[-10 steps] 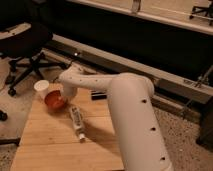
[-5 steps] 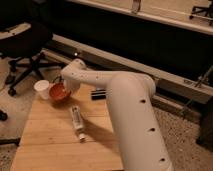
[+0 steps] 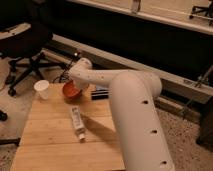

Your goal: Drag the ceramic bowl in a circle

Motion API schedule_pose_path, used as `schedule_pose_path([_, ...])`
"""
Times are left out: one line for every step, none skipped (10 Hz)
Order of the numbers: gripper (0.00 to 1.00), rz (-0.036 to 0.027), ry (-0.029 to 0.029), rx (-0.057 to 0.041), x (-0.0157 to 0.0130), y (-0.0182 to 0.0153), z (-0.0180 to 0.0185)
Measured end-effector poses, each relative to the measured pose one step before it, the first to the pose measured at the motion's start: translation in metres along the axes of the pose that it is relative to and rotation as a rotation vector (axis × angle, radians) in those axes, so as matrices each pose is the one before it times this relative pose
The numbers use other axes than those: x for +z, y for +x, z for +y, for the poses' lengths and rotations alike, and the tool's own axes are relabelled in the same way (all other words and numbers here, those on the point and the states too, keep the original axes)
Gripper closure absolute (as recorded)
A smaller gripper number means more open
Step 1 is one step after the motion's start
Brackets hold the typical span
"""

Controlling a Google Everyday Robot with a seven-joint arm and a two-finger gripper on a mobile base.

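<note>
The ceramic bowl (image 3: 71, 92), glossy red-orange, sat on the wooden worktop (image 3: 47, 147) close to its far edge, at about 12 o'clock from the worktop's middle. The robot's thick white arm (image 3: 135, 115) rose from the 4 o'clock side and bent across toward 10 o'clock. Its narrower forearm ended right over the bowl.

The hand (image 3: 78, 85) was down at the bowl's 1 o'clock side, over or against the rim. The white wrist covered most of it. The hand was clenched, but I could not tell whether it actually gripped the bowl.

A small white cup (image 3: 42, 89) stood upright at 9 o'clock from the bowl, near it but apart, by the worktop's far left corner. A white tube (image 3: 77, 123) lay flat on the wood at 6 o'clock from the bowl, clear of it, with its long axis running nearly from 12 to 6. A small dark object (image 3: 100, 93), too dim to identify, lay at 3 o'clock from the bowl, partly behind the arm.

Off the worktop, at about 10 o'clock, a black office chair (image 3: 25, 47) stood on the speckled floor. A long dark wall with a pale rail ran across the background.
</note>
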Motion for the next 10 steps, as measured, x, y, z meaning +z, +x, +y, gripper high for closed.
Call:
schedule_pose_path([1.0, 0.00092, -0.01915, 0.01608, 0.00184, 0.00051, 0.0089])
schedule_pose_path([1.0, -0.00038, -0.01612, 0.01581, 0.00142, -0.00012, 0.00808])
schedule_pose_path([1.0, -0.00064, -0.01402, 0.0113, 0.00006, 0.00001, 0.00735])
schedule_pose_path([1.0, 0.00229, -0.02111, 0.01233, -0.00259, 0.00021, 0.01179])
schedule_pose_path([1.0, 0.00323, -0.02097, 0.00567, -0.00355, -0.00059, 0.0115])
schedule_pose_path([1.0, 0.00425, -0.0283, 0.00023, -0.00442, -0.0018, 0.01425])
schedule_pose_path([1.0, 0.00022, -0.02628, -0.00499, -0.00261, -0.00361, 0.01154])
schedule_pose_path([1.0, -0.00785, -0.05102, -0.01465, -0.00257, -0.01089, 0.02006])
schedule_pose_path([1.0, -0.01116, -0.03892, -0.01136, 0.00126, -0.00987, 0.0141])
schedule_pose_path([1.0, -0.01675, -0.03905, -0.00997, 0.004, -0.01192, 0.01315])
